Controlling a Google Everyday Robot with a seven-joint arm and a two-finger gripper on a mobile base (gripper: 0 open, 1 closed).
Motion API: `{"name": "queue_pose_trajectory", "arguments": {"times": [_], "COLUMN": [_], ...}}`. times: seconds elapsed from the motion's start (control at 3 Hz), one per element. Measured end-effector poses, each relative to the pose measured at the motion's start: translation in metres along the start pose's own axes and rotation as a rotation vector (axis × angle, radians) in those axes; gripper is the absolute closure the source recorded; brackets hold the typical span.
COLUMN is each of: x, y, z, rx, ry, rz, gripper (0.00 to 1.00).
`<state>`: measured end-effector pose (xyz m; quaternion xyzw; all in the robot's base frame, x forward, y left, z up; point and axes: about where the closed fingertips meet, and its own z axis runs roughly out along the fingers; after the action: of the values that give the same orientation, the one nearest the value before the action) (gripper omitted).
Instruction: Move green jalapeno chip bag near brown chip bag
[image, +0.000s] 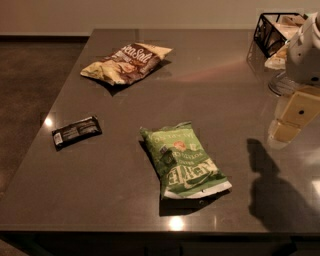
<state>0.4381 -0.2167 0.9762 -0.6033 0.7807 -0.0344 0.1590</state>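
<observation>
The green jalapeno chip bag (184, 161) lies flat on the dark table (210, 85), near its front edge, white bottom edge toward the front right. The brown chip bag (127, 62) with pale yellow ends lies at the back left of the table. The two bags are well apart. My gripper (292, 120) hangs above the table's right side, to the right of the green bag and clear of it, casting a shadow on the front right of the tabletop.
A small black wrapped bar (76, 132) lies near the table's left edge. A black wire basket (272, 31) with pale packets stands at the back right corner. Floor shows to the left of the table.
</observation>
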Motion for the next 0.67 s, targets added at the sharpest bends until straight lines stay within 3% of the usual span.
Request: {"name": "queue_pose_trajectory", "arguments": {"times": [0.33, 0.67], "x": [-0.0005, -0.0095], "y": [-0.0002, 0.0033], "z": [-0.0006, 0.0044], "rx": [0.003, 0.008], "ry": [-0.002, -0.08], "rz": [0.001, 0.035], "gripper": [0.0, 0.0]}}
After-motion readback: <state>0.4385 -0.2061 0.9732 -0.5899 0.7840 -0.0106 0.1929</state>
